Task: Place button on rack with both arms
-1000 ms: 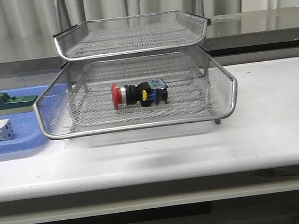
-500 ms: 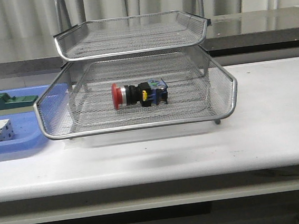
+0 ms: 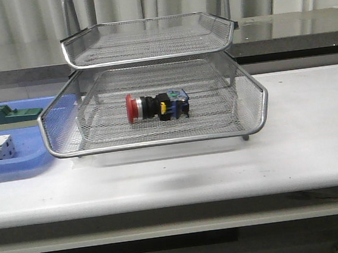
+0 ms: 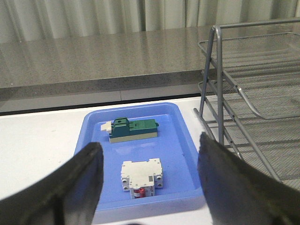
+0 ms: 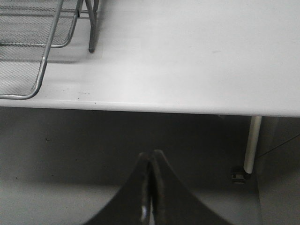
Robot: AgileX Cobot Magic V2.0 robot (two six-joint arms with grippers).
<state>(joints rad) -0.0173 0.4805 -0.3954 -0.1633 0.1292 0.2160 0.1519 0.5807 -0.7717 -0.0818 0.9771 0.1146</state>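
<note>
A: A white table is filling the lower frame, grey curtains hanging behind. Where is the button lying?

B: At frame centre, in the pulled-out tray of the rack, its long axis running across the picture, red head pointing left.

A: How is it looking?

B: Black body showing yellow and blue bits.

A: The grippers?

B: The left gripper is partly open, holding nothing, above the blue tray. The right gripper is pressing its fingers together, empty.

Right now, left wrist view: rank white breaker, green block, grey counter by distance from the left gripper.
From the left gripper:
1. White breaker, on the blue tray's near part.
2. Green block, toward the tray's far part.
3. Grey counter, behind the white table.
</note>
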